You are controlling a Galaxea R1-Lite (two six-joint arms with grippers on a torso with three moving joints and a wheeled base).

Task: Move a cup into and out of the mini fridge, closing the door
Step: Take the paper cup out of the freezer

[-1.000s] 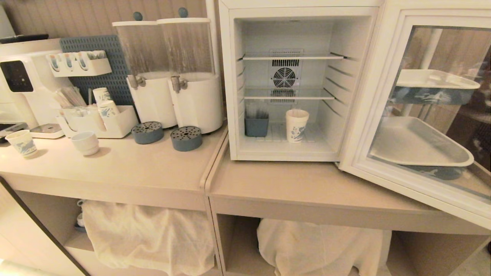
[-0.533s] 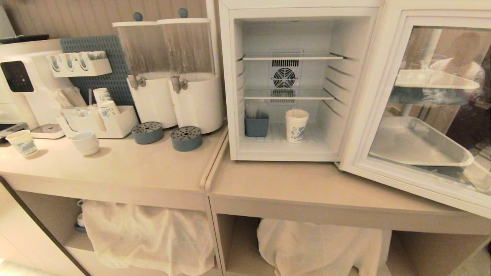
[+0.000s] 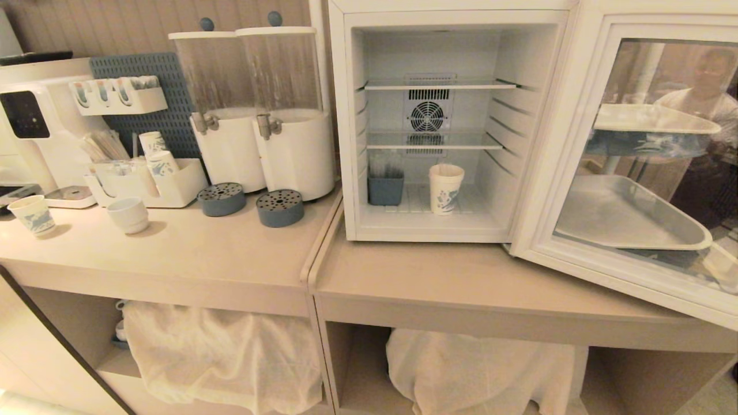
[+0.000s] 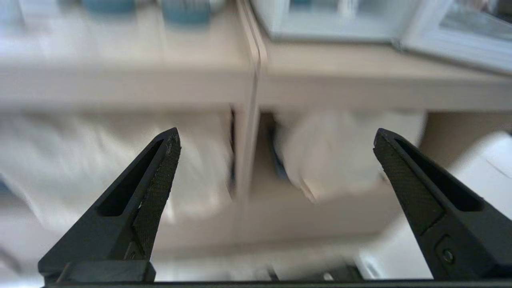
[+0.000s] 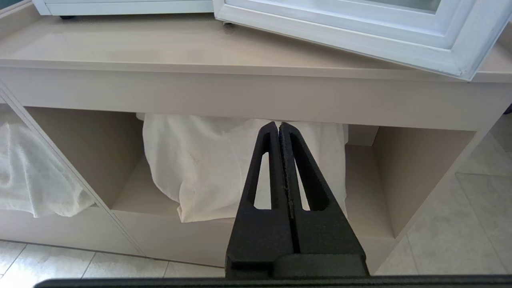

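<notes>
The cup [image 3: 445, 189], tall, white and blue-patterned, stands upright on the floor of the mini fridge [image 3: 438, 124], right of a small blue-grey bin [image 3: 386, 189]. The door [image 3: 640, 167] with its glass window hangs wide open to the right. Neither arm shows in the head view. My left gripper [image 4: 276, 138] is open and empty, low in front of the counter [image 4: 328, 68], facing the shelf bays. My right gripper [image 5: 279, 126] is shut on nothing, parked low before the right bay, below the door's lower corner [image 5: 460, 68].
On the left counter stand a short patterned paper cup [image 3: 33, 215], a white mug [image 3: 128, 215], two drink dispensers [image 3: 259, 109], two round drip trays [image 3: 279, 208] and a coffee machine [image 3: 31, 129]. White cloth bundles [image 3: 484, 369] fill the bays below. A person is reflected in the door glass.
The cup and the fridge have not moved. The door has swung very slightly, and the reflection in its glass has shifted; a person now shows in it. No arm appears in the head view.
</notes>
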